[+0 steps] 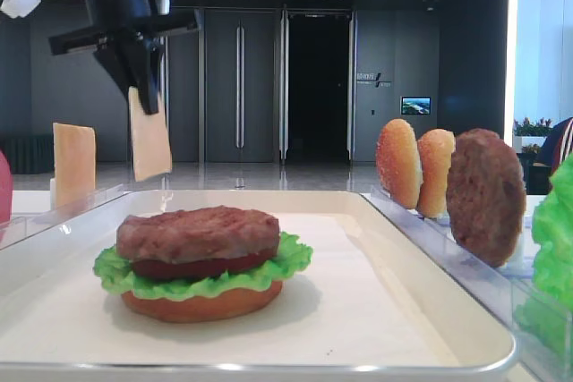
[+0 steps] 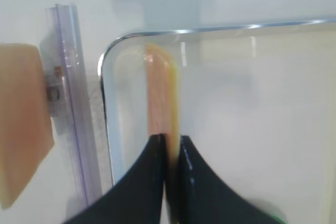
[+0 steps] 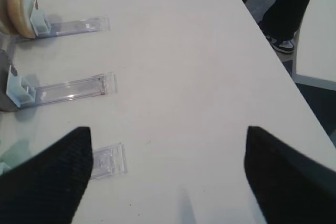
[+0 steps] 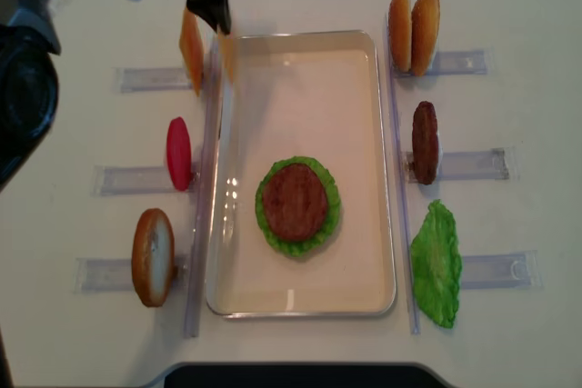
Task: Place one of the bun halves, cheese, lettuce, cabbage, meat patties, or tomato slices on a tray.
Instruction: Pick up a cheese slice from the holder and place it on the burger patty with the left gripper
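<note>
My left gripper (image 4: 215, 8) is shut on a pale yellow cheese slice (image 4: 225, 57), which hangs upright above the far left corner of the cream tray (image 4: 382, 170). In the left wrist view the cheese (image 2: 161, 95) shows edge-on, pinched between the black fingers of the left gripper (image 2: 170, 141) just inside the tray's rim (image 2: 105, 61). In the low side view the slice (image 1: 150, 139) dangles clear of the tray floor. A meat patty (image 4: 295, 201) lies on a tomato slice over lettuce (image 4: 333, 213) in the tray's middle. The right gripper (image 3: 167, 132) is open above bare table.
A second cheese slice (image 4: 191, 50), a tomato slice (image 4: 179, 154) and a bun half (image 4: 153, 256) stand in clear holder rails left of the tray. To the right stand two bun halves (image 4: 414, 18), a patty (image 4: 425, 143) and a lettuce leaf (image 4: 436, 263).
</note>
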Robot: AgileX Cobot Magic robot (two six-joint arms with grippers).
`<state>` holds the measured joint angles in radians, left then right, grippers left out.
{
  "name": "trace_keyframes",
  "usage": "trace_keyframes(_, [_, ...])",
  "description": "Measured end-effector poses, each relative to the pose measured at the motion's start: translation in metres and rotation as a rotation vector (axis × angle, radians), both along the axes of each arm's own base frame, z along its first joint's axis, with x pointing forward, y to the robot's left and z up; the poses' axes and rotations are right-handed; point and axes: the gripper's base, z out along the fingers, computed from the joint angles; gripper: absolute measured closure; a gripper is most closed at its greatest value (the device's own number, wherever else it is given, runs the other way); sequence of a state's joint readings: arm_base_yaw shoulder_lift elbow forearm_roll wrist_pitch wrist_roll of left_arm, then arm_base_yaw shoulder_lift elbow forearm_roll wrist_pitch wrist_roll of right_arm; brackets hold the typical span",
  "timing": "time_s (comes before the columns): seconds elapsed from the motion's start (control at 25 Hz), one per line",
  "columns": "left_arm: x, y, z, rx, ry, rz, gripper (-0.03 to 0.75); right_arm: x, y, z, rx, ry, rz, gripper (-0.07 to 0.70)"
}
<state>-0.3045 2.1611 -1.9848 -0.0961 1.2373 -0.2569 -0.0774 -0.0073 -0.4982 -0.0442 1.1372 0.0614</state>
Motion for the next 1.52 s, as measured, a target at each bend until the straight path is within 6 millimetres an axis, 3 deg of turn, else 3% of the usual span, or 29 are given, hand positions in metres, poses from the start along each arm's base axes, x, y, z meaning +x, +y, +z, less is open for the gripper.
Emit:
trace_keyframes(0.2, [-0.014, -0.011, 0.031, -0.078, -0.048, -0.05, 0.687, 0.0, 0.0, 0.0, 0.0, 0.0, 0.0, 0.044])
trace_keyframes(0.48, [-0.044, -0.03, 0.035, -0.227, 0.016, -0.204, 0.688, 0.0, 0.0, 0.0, 0.0, 0.0, 0.0, 0.044])
trace_keyframes(0.68, [-0.081, -0.032, 0.022, -0.335, 0.086, -0.287, 0.688, 0.0, 0.0, 0.0, 0.0, 0.0, 0.0, 0.044])
trace_keyframes(1.0, [-0.147, -0.03, 0.009, -0.64, 0.009, -0.399, 0.688, 0.0, 0.0, 0.0, 0.0, 0.0, 0.0, 0.044])
trace_keyframes(1.28, [-0.178, -0.026, -0.019, -0.734, 0.017, -0.451, 0.688, 0.0, 0.0, 0.0, 0.0, 0.0, 0.0, 0.044])
trace_keyframes(1.52, [-0.191, -0.022, -0.037, -0.745, 0.053, -0.432, 0.688, 0.0, 0.0, 0.0, -0.001, 0.0, 0.0, 0.044])
